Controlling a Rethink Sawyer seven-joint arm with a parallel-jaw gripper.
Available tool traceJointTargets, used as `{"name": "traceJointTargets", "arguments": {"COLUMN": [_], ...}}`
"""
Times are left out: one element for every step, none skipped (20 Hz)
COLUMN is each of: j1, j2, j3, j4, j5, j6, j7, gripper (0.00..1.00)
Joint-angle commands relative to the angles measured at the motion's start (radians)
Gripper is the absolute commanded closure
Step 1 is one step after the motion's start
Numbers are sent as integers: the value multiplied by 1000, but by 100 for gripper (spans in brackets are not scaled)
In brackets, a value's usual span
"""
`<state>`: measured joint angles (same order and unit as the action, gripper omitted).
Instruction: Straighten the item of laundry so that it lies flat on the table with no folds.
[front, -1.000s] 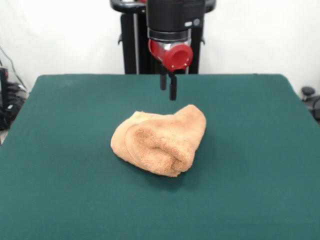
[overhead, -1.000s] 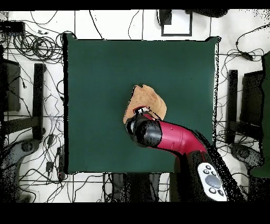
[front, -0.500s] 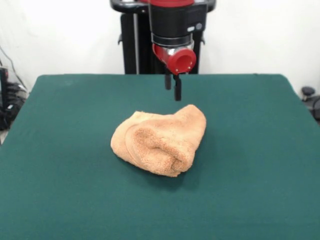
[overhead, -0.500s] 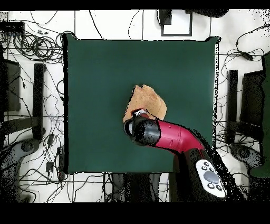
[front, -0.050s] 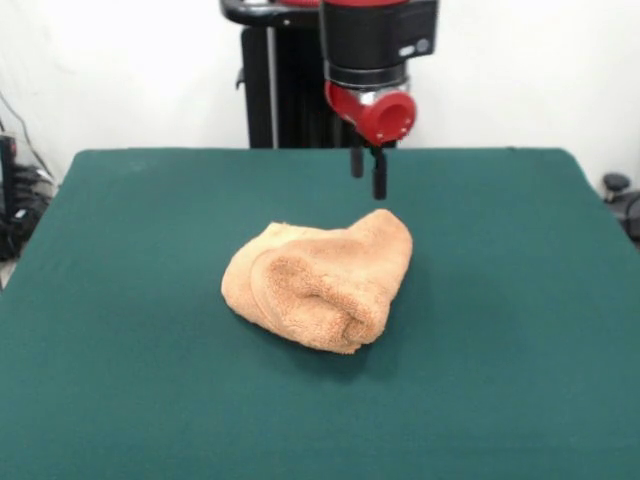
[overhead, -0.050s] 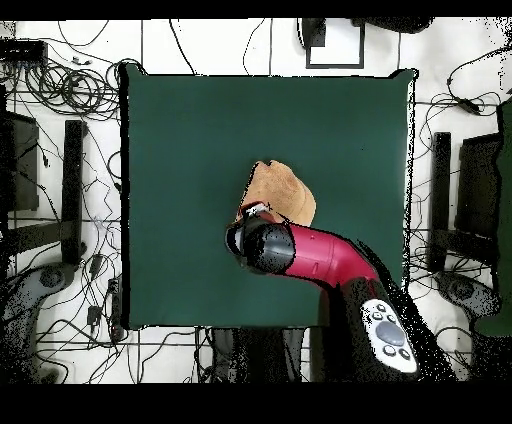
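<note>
The item of laundry (front, -0.050s: 325, 280) is a peach terry towel lying crumpled in a rolled, folded heap near the middle of the green table (front, -0.050s: 130, 300). My gripper (front, -0.050s: 368, 186) hangs above the table just behind the towel's far right corner, clear of the cloth. It is open with nothing between its fingers. In the overhead view the towel (overhead, -0.050s: 280, 192) shows partly, with the red arm (overhead, -0.050s: 310, 255) covering the edge nearest the robot's base; the gripper itself is hidden under the wrist.
The robot's black pedestal (front, -0.050s: 275, 90) stands behind the table's far edge. Cables and stands (overhead, -0.050s: 60, 90) ring the table in the overhead view. Green tabletop (overhead, -0.050s: 180, 140) surrounds the towel on every side.
In the front view the gripper has shifted to the right, from behind the towel's middle to behind its right corner. The towel has not moved.
</note>
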<state>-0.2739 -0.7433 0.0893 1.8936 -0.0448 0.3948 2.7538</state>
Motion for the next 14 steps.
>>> {"name": "traceJointTargets", "arguments": {"j1": [78, 78, 77, 75, 71, 67, 60, 56, 57, 55, 55, 53, 49, 45], "j2": [15, 20, 28, 33, 45, 53, 68, 76, 92, 99, 107, 110, 111, 112], "j3": [43, 44, 48, 50, 55, 59, 66, 71, 69, 69, 68, 68, 69, 71], "j4": [-110, -120, -135, -142, -151, -154, -157, -159, -169, -175, -185, -188, -191, -193], "j5": [37, 37, 36, 36, 36, 35, 34, 33, 24, 21, 17, 15, 13, 11], "j6": [195, 196, 191, 190, 179, 171, 152, 137, 111, 109, 113, 112, 115, 119], "j7": [36, 32, 27, 24, 18, 14, 7, 4, 2, -1, -4, -6, -11, -16], "gripper": [0, 0, 0, 0, 0, 0, 0, 0, 0, 0, 0, 0, 0, 0]}}
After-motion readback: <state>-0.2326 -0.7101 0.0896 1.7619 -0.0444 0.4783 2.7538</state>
